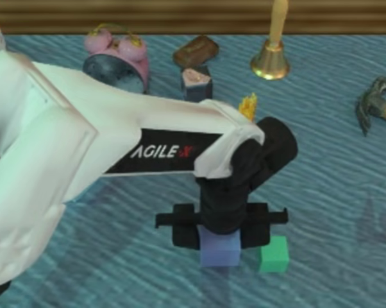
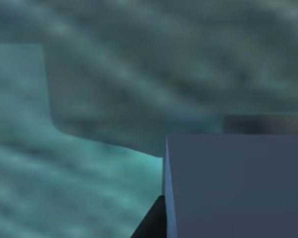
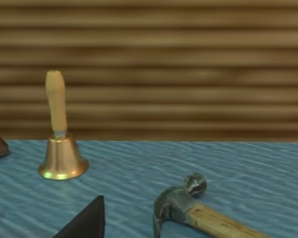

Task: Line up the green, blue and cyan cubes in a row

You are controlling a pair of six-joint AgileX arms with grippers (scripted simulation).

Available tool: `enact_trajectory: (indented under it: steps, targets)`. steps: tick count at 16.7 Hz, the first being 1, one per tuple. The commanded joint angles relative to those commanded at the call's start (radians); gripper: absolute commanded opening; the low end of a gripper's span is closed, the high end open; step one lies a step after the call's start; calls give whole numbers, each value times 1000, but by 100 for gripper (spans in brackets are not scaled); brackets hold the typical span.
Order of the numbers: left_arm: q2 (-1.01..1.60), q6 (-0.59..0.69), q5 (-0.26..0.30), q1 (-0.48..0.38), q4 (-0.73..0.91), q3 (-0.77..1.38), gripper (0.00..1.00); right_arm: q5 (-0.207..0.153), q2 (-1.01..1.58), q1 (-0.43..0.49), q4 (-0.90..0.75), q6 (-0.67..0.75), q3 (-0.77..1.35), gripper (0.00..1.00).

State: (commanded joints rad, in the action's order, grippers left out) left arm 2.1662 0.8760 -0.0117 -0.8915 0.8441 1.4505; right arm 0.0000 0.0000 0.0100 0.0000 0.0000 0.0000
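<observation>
The periwinkle blue cube (image 1: pixel 220 251) sits near the table's front middle, with my left gripper (image 1: pixel 220 242) reaching down over it and shut on it, a black finger on each side. In the left wrist view the blue cube (image 2: pixel 238 188) fills the corner, and one dark finger (image 2: pixel 151 225) lies flat against its side. The small bright green cube (image 1: pixel 274 255) stands on the table just right of the blue one, a narrow gap apart. The cyan cube is out of view. My right gripper (image 3: pixel 87 225) is parked outside the top view.
Along the back stand a brass bell (image 1: pixel 270 61), a dark cube with a pink top (image 1: pixel 196 82), a brown block (image 1: pixel 195 50) and a pink and grey object (image 1: pixel 116 58). A hammer (image 1: pixel 376 106) lies at the right. A yellow object (image 1: pixel 247 106) peeks from behind my left arm.
</observation>
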Motion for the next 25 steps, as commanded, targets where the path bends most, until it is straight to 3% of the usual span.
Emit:
enact_trajectory:
  steps: [10,20,25]
  targets:
    - [0,0,0,0,0,0,98,0,0,0,0,0,0,100]
    - [-2,0,0,0,4,3,100,0,0,0,0,0,0,100]
    - [-56,4,-1,8,154,90,100,0,0,0,0,0,0,100]
